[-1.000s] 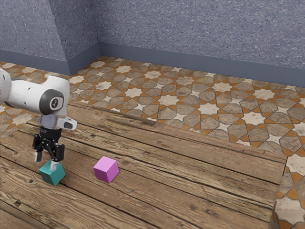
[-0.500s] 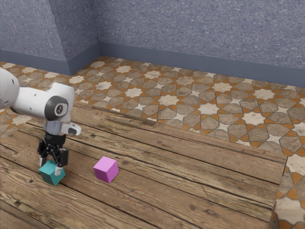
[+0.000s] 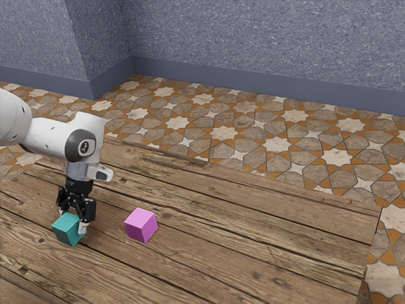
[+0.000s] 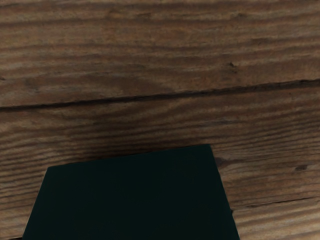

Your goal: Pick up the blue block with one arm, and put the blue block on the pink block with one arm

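Tabletop [image 3: 253, 221] of weathered planks across the near half of the exterior view, with patterned floor tiles [image 3: 266, 133] and a grey wall [image 3: 253, 38] beyond its far edge. White arm [image 3: 54, 136] enters from the exterior view's left and bends down over the near-left part of the table. Pink block [image 3: 140, 225] rests flat on the planks, turned slightly against the plank lines. Blue block [image 3: 66, 229], rendered a blue-green teal, lies on the table near the pink block, on the exterior view's left of it and apart from it. In the wrist view it appears as a dark, shadowed slab [image 4: 135, 200] directly under the hand. Gripper [image 3: 74, 220] stands upright over the blue block, fingers spread wide and lowered about the block's upper part. It holds nothing, and no two-sided contact is evident.

Hazards, as judged from this pose:
- The hand appears offset toward the pink block's side, and the blue block sits skewed on the planks. A closure here may catch a corner rather than two flat faces, twisting the block or squeezing it out.
- If lowered from here, one finger may land on the top face and press the block into the wood.
- A shallow hold risks slip during the lift.
- A block carried tilted may topple off the pink block or knock it aside, the two being of like size.
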Controlling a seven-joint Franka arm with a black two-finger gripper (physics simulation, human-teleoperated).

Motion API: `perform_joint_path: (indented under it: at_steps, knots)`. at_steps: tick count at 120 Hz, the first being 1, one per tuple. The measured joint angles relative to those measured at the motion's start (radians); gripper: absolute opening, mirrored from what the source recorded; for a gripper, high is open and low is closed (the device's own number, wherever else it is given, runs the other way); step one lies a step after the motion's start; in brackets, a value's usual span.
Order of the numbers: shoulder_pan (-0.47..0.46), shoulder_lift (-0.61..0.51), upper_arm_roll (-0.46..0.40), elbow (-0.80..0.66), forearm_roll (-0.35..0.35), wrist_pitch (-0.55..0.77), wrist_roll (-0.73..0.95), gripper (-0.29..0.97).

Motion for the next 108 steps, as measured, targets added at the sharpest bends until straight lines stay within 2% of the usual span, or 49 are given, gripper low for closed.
perform_joint_path:
  at_steps: [12, 36, 65, 86, 108]
  knots:
    - [0.0, 0.001, 0.0, 0.0, 0.0, 0.002, 0.001, 0.64]
    - [0.001, 0.001, -0.001, 0.0, 0.001, 0.004, 0.001, 0.43]
    - [0.002, -0.018, -0.008, 0.015, 0.004, -0.008, 0.0, 0.38]
    - [-0.008, -0.032, -0.038, 0.146, -0.008, -0.114, -0.015, 0.36]
    - [-0.08, 0.002, -0.054, 0.285, -0.05, -0.284, -0.067, 0.36]
